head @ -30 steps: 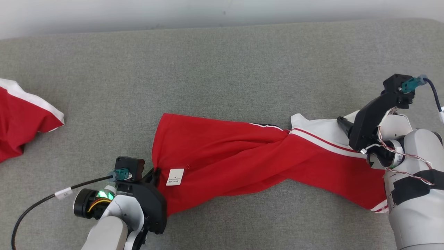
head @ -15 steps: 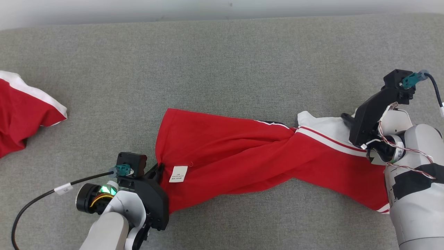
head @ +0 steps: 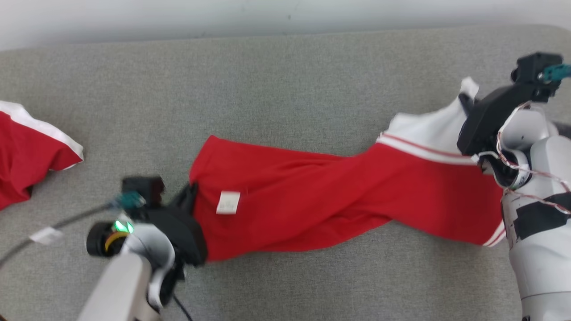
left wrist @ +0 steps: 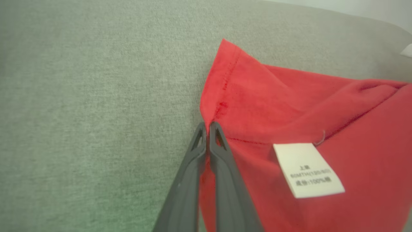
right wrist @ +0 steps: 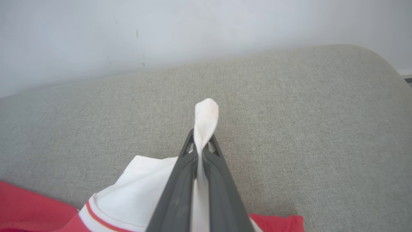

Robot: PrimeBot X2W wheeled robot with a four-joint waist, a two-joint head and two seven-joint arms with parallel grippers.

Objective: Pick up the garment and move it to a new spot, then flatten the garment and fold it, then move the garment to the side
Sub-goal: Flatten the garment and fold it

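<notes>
The left gripper point(left wrist: 207, 129) is pinching the red hem point(left wrist: 222, 83) at eight o'clock and the right gripper point(right wrist: 201, 141) is clamping the white corner point(right wrist: 206, 112) at two o'clock, so the garment point(head: 312, 196) is stretching twisted across the grey cushion point(head: 267, 89), with flattening, folding and moving aside all waiting.

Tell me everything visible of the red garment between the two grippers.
The red garment is soft knit-looking cloth with a white section edged by thin red stripes at its right end and a white care label near its left hem. It is twisted mid-length, stretched sideways over the grey cushion. The left gripper is shut on its red hem; the right gripper is shut on a white corner, raised off the cushion.
</notes>
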